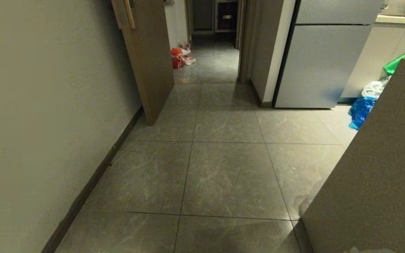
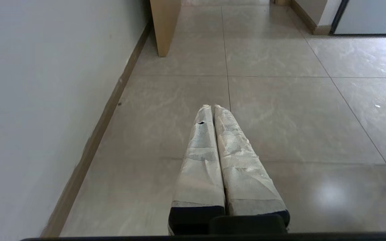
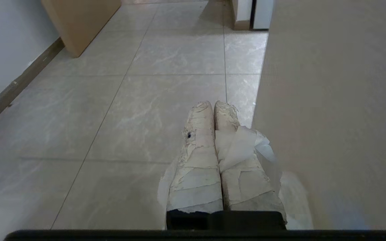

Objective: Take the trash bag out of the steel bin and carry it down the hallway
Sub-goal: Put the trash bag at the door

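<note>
In the right wrist view my right gripper [image 3: 213,103] is shut, and thin, whitish, translucent plastic of the trash bag [image 3: 243,144] comes out from between its taped fingers. The plastic drapes over the finger on the panel side and hangs below it. The rest of the bag is hidden under the gripper. My left gripper [image 2: 213,106] is shut with nothing in it, held slanting down over the floor. Both point along the hallway [image 1: 223,175] of grey veined tiles. The steel bin is out of view. Neither arm shows in the head view.
A pale wall with a dark baseboard [image 1: 93,179] runs along the left. A beige panel [image 1: 381,158] stands close on the right. Ahead are an open wooden door [image 1: 149,59], a fridge [image 1: 322,63], an orange-red bag [image 1: 178,58] and a blue bag [image 1: 361,110].
</note>
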### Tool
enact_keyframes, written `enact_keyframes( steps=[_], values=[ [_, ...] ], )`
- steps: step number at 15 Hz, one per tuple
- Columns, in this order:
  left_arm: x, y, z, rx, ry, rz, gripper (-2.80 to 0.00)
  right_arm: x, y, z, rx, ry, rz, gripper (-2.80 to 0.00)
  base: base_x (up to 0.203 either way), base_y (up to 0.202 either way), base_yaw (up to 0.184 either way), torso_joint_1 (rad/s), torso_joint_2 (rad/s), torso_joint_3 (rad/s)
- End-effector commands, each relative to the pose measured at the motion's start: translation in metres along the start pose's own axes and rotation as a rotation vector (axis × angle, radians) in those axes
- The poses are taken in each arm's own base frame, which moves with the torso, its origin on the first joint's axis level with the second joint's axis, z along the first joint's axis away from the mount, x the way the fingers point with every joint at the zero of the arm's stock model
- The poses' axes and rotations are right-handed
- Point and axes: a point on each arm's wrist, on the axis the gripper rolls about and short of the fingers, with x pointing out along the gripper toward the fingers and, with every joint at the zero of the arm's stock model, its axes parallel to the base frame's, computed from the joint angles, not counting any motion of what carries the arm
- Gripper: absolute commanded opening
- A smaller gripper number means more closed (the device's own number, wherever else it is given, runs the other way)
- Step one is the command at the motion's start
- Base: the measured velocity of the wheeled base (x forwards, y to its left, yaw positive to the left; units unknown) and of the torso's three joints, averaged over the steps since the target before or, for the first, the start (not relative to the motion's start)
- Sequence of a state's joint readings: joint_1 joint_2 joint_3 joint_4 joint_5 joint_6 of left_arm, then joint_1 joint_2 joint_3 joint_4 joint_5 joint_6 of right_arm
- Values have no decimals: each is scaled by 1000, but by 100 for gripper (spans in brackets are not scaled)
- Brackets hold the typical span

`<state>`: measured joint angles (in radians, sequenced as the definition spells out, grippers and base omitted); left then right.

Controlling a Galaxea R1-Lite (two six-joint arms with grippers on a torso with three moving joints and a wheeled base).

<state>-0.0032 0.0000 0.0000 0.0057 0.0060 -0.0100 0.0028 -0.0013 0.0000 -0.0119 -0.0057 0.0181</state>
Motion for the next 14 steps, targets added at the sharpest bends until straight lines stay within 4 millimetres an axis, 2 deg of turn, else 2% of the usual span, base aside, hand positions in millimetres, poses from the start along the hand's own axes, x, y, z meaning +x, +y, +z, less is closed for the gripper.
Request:
enact_keyframes(
  steps=[1,14],
  values=[
    [0,0,0,-1,2,2,-280,0,0,-1,0,2,1,-280,193,0,2,-2,6,2],
    [0,0,0,1,2,2,-280,0,0,-1,0,2,1,-280,191,0,1,2,2,3]
  ],
)
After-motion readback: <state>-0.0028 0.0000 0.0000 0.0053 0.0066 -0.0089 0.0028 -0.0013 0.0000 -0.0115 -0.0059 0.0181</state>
